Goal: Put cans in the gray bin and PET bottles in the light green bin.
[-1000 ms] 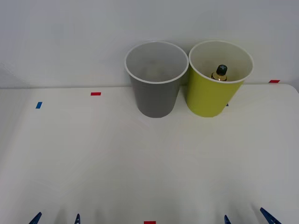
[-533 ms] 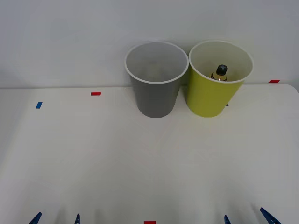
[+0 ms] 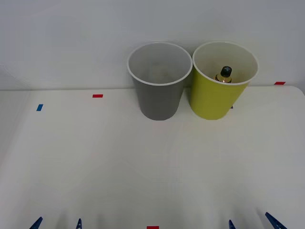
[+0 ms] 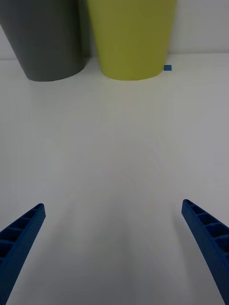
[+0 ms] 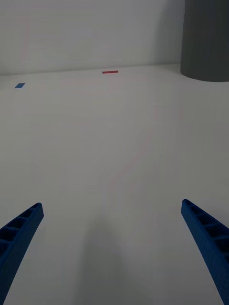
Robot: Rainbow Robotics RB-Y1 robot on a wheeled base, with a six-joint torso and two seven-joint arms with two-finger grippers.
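Note:
The gray bin stands at the back middle of the white table, its pale inside showing nothing I can make out. Right beside it stands the light green bin, and a PET bottle with a dark neck and black cap stands inside it. No cans are in view. My left gripper sits open at the table's near left edge, nothing between its fingers. My right gripper is open at the near right edge, far from both bins.
Small tape marks lie on the table: red and blue at the back left, red at the far right, red at the near edge. A white wall rises behind the bins.

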